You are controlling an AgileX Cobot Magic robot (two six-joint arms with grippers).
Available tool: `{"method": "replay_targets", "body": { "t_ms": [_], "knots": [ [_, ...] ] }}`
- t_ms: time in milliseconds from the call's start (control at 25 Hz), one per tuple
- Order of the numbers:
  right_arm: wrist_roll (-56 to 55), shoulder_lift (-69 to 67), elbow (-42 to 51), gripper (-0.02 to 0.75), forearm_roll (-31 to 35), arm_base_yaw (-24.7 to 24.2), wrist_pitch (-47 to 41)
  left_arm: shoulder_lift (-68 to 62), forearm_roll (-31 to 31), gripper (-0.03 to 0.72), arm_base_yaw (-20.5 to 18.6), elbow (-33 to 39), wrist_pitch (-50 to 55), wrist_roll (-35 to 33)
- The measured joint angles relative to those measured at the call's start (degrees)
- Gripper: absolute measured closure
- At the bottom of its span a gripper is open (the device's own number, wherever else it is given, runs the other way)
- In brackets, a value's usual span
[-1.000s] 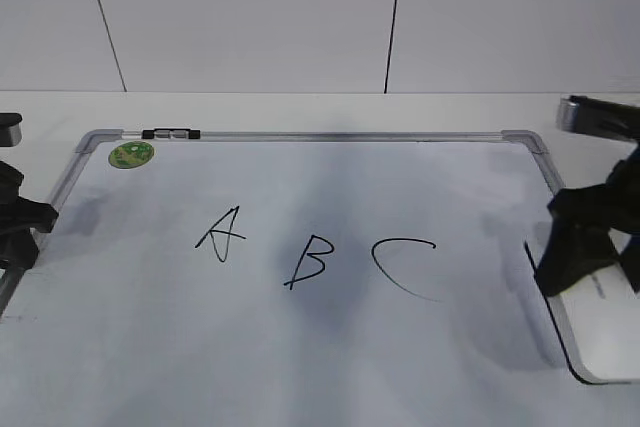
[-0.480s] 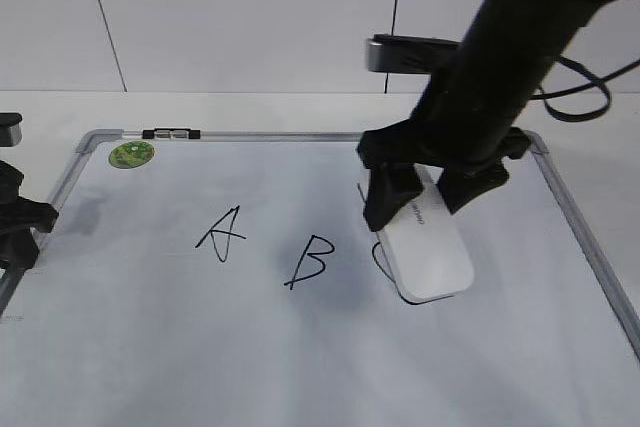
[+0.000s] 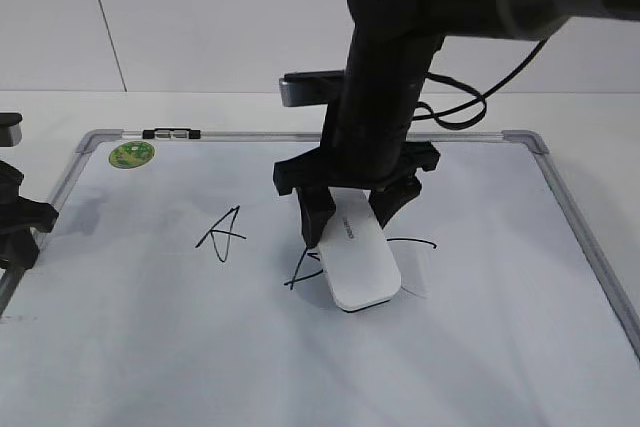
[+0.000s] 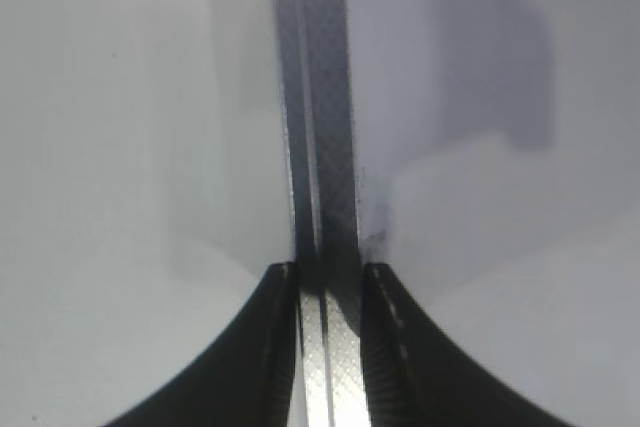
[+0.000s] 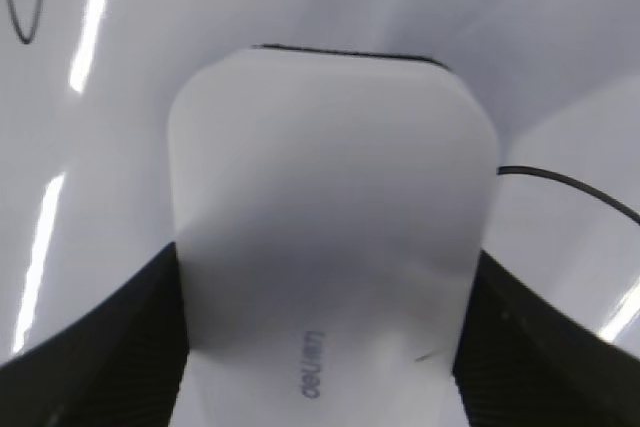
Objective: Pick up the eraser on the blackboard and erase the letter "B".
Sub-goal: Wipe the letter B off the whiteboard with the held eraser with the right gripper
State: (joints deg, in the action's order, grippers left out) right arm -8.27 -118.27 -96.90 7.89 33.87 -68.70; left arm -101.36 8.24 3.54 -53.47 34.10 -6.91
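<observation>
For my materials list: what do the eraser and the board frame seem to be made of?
The eraser: apparently smooth white plastic, with printed lettering and a dark edge underneath, possibly felt. The board frame: probably metal, grey with a dull sheen.

white table, whiteboard lying flat on it

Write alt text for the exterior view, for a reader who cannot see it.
The right claw presses the white eraser onto the whiteboard, covering most of the letter "B" between the "A" and "C". The left claw clamps the board's left frame.
</observation>
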Motion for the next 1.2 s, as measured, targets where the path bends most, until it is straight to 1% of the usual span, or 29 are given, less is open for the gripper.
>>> {"method": "replay_targets", "body": {
  "t_ms": [320,520,720,1000,1200],
  "knots": [
    [-1.2,-5.6,-2.0,0.181,0.1,0.0,-1.3,0.0,0.0,0.542,0.0,0.0,0.1,0.0],
    [-1.2,-8.9,-6.8,0.181,0.9,0.0,-2.3,0.0,0.0,0.542,0.0,0.0,0.3,0.0],
    [-1.2,-12.0,-11.7,0.182,0.4,0.0,-5.4,0.0,0.0,0.542,0.0,0.0,0.3,0.0],
    [-1.2,-12.7,-13.1,0.183,0.1,0.0,-5.9,0.0,0.0,0.542,0.0,-0.1,0.4,0.0],
    [-0.7,-13.4,-13.6,0.183,1.0,0.3,-6.1,0.0,0.0,0.543,0.0,-0.1,0.4,0.0]
  ]
}}
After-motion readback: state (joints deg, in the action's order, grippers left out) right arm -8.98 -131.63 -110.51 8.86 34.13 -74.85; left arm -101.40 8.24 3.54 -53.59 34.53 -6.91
